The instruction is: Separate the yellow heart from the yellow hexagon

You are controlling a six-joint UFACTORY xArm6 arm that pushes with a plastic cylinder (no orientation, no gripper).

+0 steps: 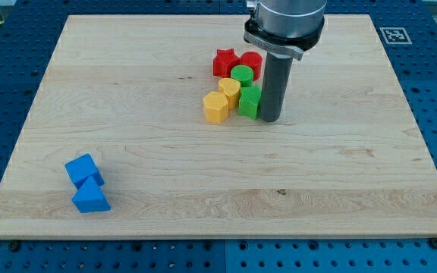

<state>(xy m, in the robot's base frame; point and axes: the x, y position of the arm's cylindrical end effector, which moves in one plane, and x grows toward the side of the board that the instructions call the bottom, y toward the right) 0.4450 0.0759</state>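
Two yellows touching: hexagon [215,108], heart [230,90]. Your tip [269,119] beside green star [249,101]; no gripper. Next: wedge between.

Rod upright, my tip [269,119] on board (view's upper centre).

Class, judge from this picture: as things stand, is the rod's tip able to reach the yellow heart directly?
Probably not directly. My tip sits at the view's right of the cluster, with the green block between it and the yellow heart. Going round the view's bottom meets the yellow hexagon.
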